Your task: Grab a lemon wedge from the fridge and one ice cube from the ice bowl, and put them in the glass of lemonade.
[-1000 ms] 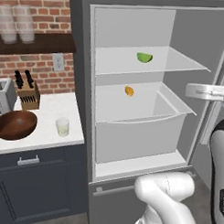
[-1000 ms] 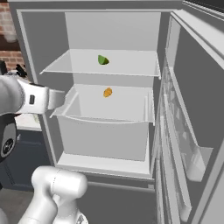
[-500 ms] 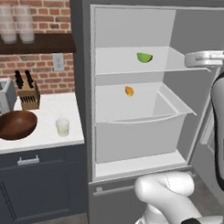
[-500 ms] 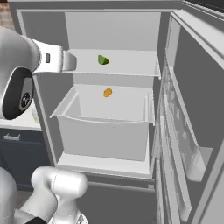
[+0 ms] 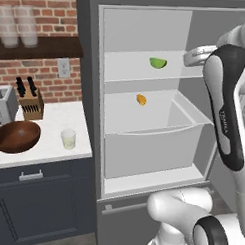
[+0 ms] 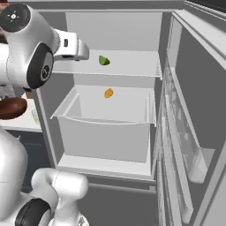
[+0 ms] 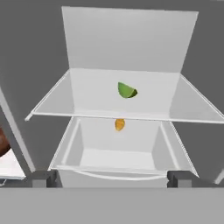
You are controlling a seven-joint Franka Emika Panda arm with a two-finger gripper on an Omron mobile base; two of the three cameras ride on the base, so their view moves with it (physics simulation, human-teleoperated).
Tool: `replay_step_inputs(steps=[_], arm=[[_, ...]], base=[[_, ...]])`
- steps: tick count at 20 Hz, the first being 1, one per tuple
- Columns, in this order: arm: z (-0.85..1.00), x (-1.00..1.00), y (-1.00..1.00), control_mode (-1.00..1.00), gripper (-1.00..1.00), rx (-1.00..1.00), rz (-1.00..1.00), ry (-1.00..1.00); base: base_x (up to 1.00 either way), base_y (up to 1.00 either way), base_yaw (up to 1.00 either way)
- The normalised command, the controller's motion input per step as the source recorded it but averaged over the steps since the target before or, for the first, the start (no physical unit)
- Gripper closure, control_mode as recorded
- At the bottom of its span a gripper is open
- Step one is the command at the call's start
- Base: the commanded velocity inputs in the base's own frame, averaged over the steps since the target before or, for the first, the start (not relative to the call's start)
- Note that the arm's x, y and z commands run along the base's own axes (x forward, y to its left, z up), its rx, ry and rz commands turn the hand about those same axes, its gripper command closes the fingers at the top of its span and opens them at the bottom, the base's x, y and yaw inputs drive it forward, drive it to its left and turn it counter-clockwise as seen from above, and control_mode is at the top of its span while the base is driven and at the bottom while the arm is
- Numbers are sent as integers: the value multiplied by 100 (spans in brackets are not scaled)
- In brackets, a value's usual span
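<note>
From where I stand, the robot's two-finger gripper (image 7: pixel 112 178) is raised in front of the tall dark grey fridge (image 5: pixel 90 93), whose door stands swung wide. Its small dark fingertips (image 7: pixel 43 178) sit far apart at the bottom of the hand view, with nothing between them.

Just ahead of the gripper and a little below it is the pale, translucent fridge drawer (image 7: pixel 118 168). Beyond the drawer's front lip, toward the back, a small orange-yellow piece (image 7: pixel 119 124) is seen.

Above that, roughly level with the gripper and farther in, a flat white shelf (image 7: pixel 78 105) carries the tiny bright green lemon wedge (image 7: pixel 126 91). The wedge lies near the middle of the shelf, straight ahead of the open jaws and well apart from them, untouched.

Off to the gripper's left, outside the fridge, a white counter (image 5: pixel 49 117) holds the short clear tumbler of pale lemonade (image 5: pixel 68 139). Just beside it is the wide, shallow dark brown wooden bowl (image 5: pixel 16 136). I cannot make out an ice cube in the bowl. Behind these, against the red brick wall (image 5: pixel 46 74), are a silver toaster (image 5: pixel 4 104) and a wooden knife block (image 5: pixel 31 104). Higher up, frosted glass jars (image 5: pixel 18 25) stand on a dark wooden wall shelf (image 5: pixel 42 47).
</note>
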Motion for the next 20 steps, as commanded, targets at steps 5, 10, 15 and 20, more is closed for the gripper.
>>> replay_step_inputs(steps=[5,10,15,20], arm=[[-36,100,0,-100,-100,-13,0,28],[-14,69,-15,-100,-100,2,0,9],[-36,33,-14,-100,-100,0,0,-4],[-62,35,-7,-100,-100,0,0,-11]], base=[[0,0,0],[0,0,0],[0,0,0],[0,0,0]])
